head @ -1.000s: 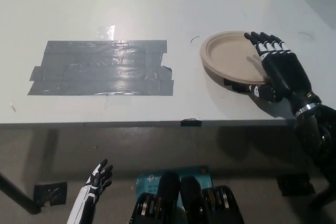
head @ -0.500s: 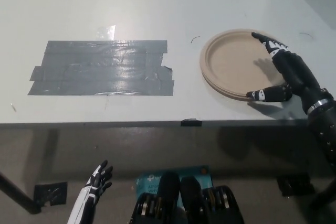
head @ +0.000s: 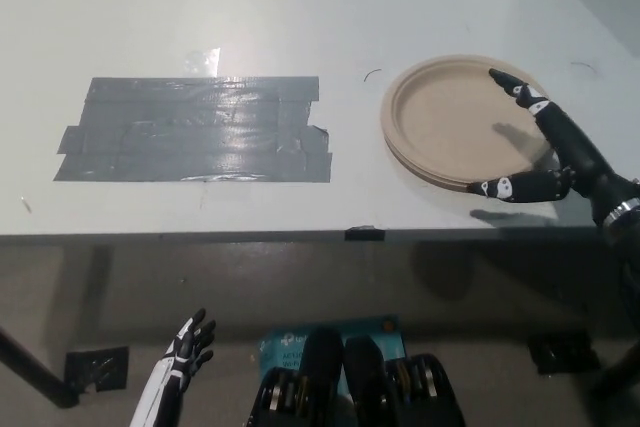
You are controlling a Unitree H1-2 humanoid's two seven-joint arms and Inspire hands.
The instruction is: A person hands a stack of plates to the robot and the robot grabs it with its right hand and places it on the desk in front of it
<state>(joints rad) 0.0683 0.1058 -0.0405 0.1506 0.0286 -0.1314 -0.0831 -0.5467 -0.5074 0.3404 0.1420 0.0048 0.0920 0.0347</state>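
— Position of the stack of plates (head: 455, 122)?
— Lies flat on the white surface (head: 300, 17), toward 2 o'clock, well apart from the grey tape patch (head: 195, 129) at 10 o'clock.

— State of the right hand (head: 555, 152)?
— Black, fingers spread apart, holding nothing; sits at the stack's 3 o'clock edge, one fingertip over the rim, another near the rim at 5 o'clock. Contact with the rim: cannot tell.

— And the left hand (head: 187, 342)?
— White, fingers apart, empty; hangs below the surface edge at 7 o'clock.
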